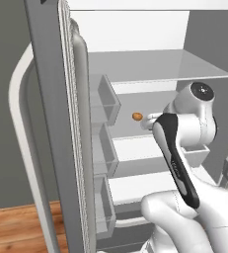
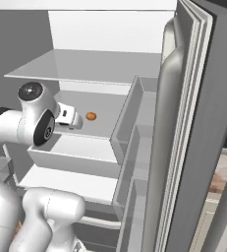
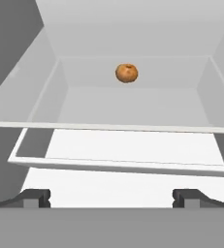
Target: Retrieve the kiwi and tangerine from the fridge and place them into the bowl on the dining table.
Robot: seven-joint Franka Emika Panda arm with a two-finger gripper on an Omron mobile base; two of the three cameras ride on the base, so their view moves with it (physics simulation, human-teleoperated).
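1. Arm (image 1: 177, 158) rises from the base and reaches forward into the open fridge (image 2: 193, 147); wrist sits at mid-shelf height in both base views.
2. Hand (image 3: 111, 197): both dark fingertips (image 3: 33, 197) stand far apart at the bottom of the hand view, jaws wide, nothing between them. In the right base view the hand (image 2: 74, 118) points toward the back of the shelf.
3. Just ahead of the hand, a white shelf edge and a shallow tray lip (image 3: 118, 164) cross the hand view.
4. Beyond that, the tangerine (image 3: 126, 73) sits alone on the grey shelf floor, about midway between the front edge and the back wall, a little right of centre between the fingers. Apart from the hand, not touching it.
5. Left base view: tangerine (image 1: 137, 116) lies just left of the hand tip; right base view: tangerine (image 2: 91, 116) just right of it.
6. Door bins (image 2: 134, 147) line the open right door; left door bins (image 1: 105, 101) likewise.
7. Wood floor (image 1: 17, 227) visible low left.
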